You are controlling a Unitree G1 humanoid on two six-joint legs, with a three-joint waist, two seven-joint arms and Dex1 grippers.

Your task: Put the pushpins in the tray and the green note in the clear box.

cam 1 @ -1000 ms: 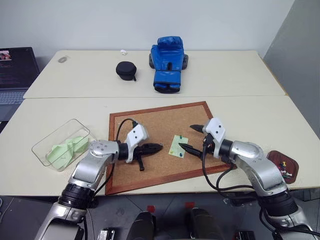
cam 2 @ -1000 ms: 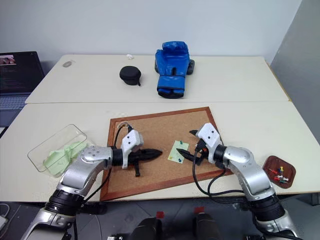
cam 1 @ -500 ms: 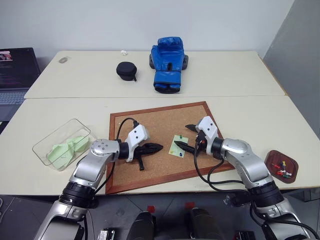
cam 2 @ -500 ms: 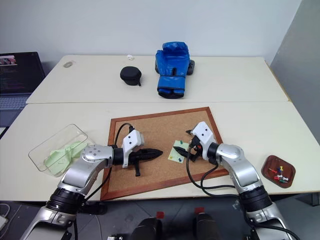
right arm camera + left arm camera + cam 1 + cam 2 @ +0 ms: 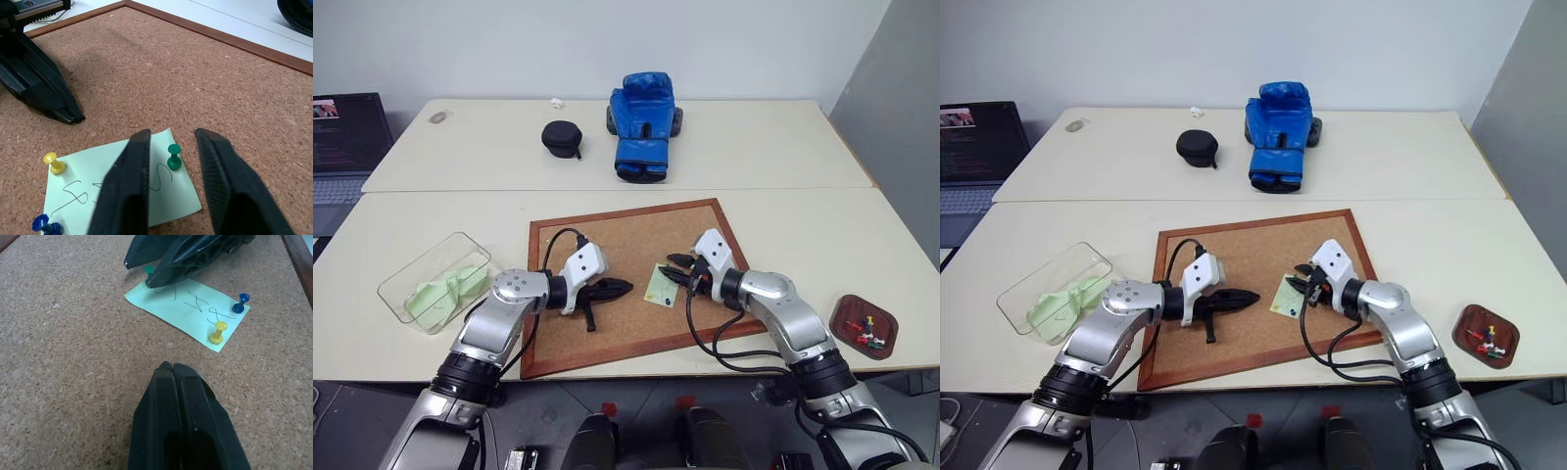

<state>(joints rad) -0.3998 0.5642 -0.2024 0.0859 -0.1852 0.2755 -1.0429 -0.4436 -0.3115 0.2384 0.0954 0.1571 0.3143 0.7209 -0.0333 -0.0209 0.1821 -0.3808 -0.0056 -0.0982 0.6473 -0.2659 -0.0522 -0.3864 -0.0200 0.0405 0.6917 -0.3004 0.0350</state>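
Note:
The green note [image 5: 122, 196] lies on the corkboard [image 5: 607, 235], held by a green pushpin [image 5: 173, 155], a yellow one [image 5: 54, 163] and a blue one [image 5: 46, 226]. My right gripper [image 5: 172, 132] is low over the note's far corner. Its fingers stand narrowly apart on either side of the green pin, not touching it. My left gripper [image 5: 625, 288] is shut and empty, resting over the cork just left of the note. The tray [image 5: 842, 315] sits at the table's right front and holds several pins. The clear box [image 5: 416, 262] stands at the left.
A crumpled pale-green paper wad [image 5: 445, 292] lies inside the clear box. On the far table are a blue boxing glove [image 5: 641, 125] and a round black case [image 5: 560, 137]. A laptop [image 5: 342, 137] is at the far left.
My right gripper has moved forward and left onto the note's far corner, and its wide-open fingers have narrowed around the green pin. The left gripper has stayed put.

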